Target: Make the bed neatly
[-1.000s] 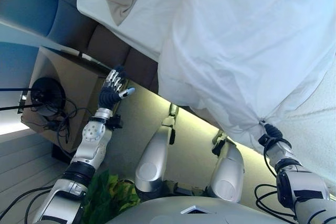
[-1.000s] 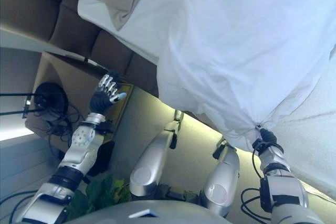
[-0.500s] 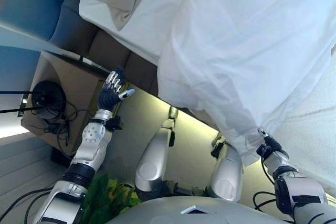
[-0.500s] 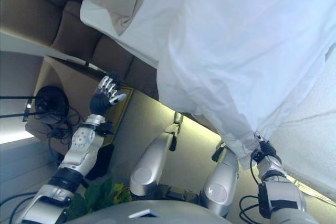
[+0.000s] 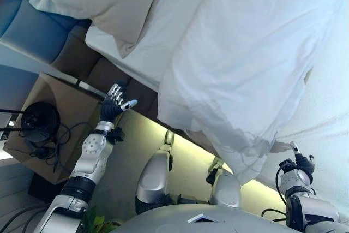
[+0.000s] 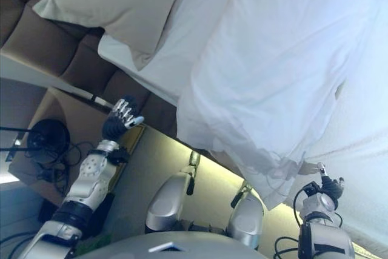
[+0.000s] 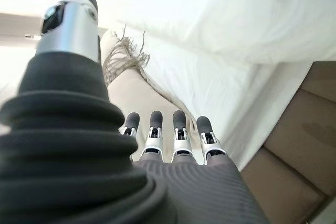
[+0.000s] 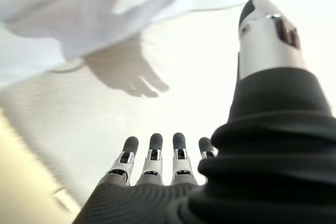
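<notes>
Here the right hand point(image 5: 301, 163) sits nearest, low beside the hanging corner of the white duvet point(image 5: 245, 64); its fingers point(image 8: 152, 156) are straight and spread, holding nothing; the duvet corner point(image 8: 100, 35) hangs to the left of the fingers, apart from them, above the bare mattress sheet point(image 8: 63, 114). To do the step well, judged from this layout: take the loose corner again, draw it down and outward until the folds along the bed's side lie flat, and keep the edge parallel to the mattress; avoid dragging the sheet beneath. Further off, the left hand point(image 5: 115, 103) is raised beside the bed's side near the bedside table point(image 5: 52, 94); its fingers point(image 7: 178, 129) are likewise straight and empty, well apart from the duvet. Farthest, the beige pillow point(image 5: 103, 4) rests against the padded headboard point(image 5: 32, 25), with the duvet's upper edge lying beside it.
</notes>
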You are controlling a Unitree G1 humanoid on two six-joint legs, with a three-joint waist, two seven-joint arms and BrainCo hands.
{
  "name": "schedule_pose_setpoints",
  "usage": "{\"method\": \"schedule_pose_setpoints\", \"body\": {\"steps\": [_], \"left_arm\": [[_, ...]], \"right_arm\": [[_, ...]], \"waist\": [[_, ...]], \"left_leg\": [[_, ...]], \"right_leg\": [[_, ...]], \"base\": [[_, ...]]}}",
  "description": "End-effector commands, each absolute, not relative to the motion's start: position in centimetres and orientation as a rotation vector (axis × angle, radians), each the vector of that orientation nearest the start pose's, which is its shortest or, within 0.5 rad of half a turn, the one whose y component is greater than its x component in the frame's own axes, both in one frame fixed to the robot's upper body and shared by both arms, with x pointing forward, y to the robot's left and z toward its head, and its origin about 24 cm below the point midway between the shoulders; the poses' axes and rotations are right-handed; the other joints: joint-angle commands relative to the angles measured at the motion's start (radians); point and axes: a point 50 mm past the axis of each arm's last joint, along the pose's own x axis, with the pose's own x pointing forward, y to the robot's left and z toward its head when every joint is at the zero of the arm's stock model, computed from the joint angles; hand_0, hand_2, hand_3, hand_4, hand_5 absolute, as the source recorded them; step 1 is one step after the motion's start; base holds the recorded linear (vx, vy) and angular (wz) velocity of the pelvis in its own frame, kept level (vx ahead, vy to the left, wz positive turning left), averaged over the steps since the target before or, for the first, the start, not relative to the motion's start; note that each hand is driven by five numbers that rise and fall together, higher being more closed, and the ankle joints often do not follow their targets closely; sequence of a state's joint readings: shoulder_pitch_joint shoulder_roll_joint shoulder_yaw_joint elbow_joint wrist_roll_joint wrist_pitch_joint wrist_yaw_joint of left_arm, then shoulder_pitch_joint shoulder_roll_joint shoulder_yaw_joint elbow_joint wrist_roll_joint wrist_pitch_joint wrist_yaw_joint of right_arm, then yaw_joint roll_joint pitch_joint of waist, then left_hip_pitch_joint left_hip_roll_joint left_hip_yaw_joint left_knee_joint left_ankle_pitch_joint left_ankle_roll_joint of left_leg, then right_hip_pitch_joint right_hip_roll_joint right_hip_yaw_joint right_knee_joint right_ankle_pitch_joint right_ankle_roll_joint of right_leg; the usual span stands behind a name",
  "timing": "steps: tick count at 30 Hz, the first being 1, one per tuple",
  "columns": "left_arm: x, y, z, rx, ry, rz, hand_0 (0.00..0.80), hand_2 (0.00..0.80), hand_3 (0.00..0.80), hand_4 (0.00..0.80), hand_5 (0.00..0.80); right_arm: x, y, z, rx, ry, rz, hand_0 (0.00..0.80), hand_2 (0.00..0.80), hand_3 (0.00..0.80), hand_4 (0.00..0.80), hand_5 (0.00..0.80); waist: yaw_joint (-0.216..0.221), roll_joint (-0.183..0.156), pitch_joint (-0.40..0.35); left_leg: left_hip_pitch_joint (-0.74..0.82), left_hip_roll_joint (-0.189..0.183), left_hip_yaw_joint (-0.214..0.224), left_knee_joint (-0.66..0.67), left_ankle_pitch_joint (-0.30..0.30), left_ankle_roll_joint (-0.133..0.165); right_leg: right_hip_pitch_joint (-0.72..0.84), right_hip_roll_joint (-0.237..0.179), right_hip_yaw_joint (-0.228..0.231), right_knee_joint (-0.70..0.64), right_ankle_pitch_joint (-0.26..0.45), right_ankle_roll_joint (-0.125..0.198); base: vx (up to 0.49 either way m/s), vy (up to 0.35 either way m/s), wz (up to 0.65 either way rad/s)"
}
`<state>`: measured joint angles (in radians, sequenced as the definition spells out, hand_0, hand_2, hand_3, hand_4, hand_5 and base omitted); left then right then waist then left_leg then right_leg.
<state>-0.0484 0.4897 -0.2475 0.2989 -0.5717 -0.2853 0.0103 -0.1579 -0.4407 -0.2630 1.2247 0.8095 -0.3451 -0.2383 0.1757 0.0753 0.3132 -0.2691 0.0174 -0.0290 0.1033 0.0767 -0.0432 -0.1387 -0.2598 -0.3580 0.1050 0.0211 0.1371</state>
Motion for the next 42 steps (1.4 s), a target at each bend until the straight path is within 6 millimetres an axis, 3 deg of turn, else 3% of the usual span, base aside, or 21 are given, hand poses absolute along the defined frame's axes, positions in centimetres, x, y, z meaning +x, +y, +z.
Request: {"method": "schedule_pose_setpoints", "body": {"steps": [1, 11, 17, 22, 32, 42], "left_arm": [[25.8, 22.7, 3.1, -0.05, -0.015, -0.042, 0.0, 0.0, 0.0, 0.0, 0.0], [24.7, 22.5, 0.3, 0.046, 0.099, -0.014, 0.0, 0.0, 0.0, 0.0, 0.0], [26.2, 21.3, 0.0, 0.193, 0.096, -0.004, 0.0, 0.0, 0.0, 0.0, 0.0], [26.6, 20.2, -1.0, 0.101, 0.149, -0.019, 0.0, 0.0, 0.0, 0.0, 0.0], [23.4, 21.0, -3.5, -0.045, 0.231, -0.049, 0.0, 0.0, 0.0, 0.0, 0.0], [22.0, 22.7, -3.1, -0.063, 0.236, -0.046, 0.0, 0.0, 0.0, 0.0, 0.0]], "right_arm": [[15.2, -37.3, -6.1, 0.261, 0.332, -1.124, 0.0, 0.0, 0.0, 0.0, 0.0], [17.6, -34.9, -5.9, 0.209, 0.354, -1.004, 0.0, 0.0, 0.0, 0.0, 0.0], [20.6, -34.9, -4.0, 0.204, 0.293, -0.948, 0.0, 0.0, 0.0, 0.0, 0.0], [22.9, -32.3, -3.3, 0.207, 0.226, -0.772, 0.0, 0.0, 0.0, 0.0, 0.0], [21.0, -27.2, -6.0, 0.221, 0.284, -0.458, 0.0, 0.0, 0.0, 0.0, 0.0], [20.1, -26.2, -5.4, 0.223, 0.293, -0.416, 0.0, 0.0, 0.0, 0.0, 0.0]], "waist": [[-0.014, -0.002, -0.037], [-0.016, -0.009, -0.091], [-0.03, -0.003, -0.063], [-0.039, -0.021, -0.057], [-0.059, -0.079, -0.162], [-0.095, -0.103, -0.249]], "left_leg": [[0.004, 0.067, 0.008, 0.061, -0.068, -0.043], [0.084, 0.091, 0.019, 0.015, -0.07, -0.046], [0.07, 0.102, 0.016, 0.01, -0.06, -0.048], [0.08, 0.113, 0.03, -0.033, -0.037, -0.049], [0.184, 0.138, 0.086, -0.122, -0.01, -0.053], [0.28, 0.131, 0.151, -0.155, -0.025, -0.044]], "right_leg": [[0.055, -0.069, 0.026, -0.014, 0.051, 0.059], [0.104, -0.059, 0.023, -0.023, 0.033, 0.062], [0.08, -0.051, 0.03, -0.013, 0.025, 0.061], [0.07, -0.042, 0.036, -0.032, 0.043, 0.062], [0.116, -0.011, 0.05, -0.077, 0.057, 0.063], [0.169, 0.007, 0.076, -0.116, 0.065, 0.057]], "base": [[0.111, 0.01, 0.03], [0.071, -0.006, -0.01], [-0.056, -0.003, 0.0], [-0.075, -0.014, -0.01], [0.066, 0.01, -0.05], [0.06, 0.025, -0.12]]}}
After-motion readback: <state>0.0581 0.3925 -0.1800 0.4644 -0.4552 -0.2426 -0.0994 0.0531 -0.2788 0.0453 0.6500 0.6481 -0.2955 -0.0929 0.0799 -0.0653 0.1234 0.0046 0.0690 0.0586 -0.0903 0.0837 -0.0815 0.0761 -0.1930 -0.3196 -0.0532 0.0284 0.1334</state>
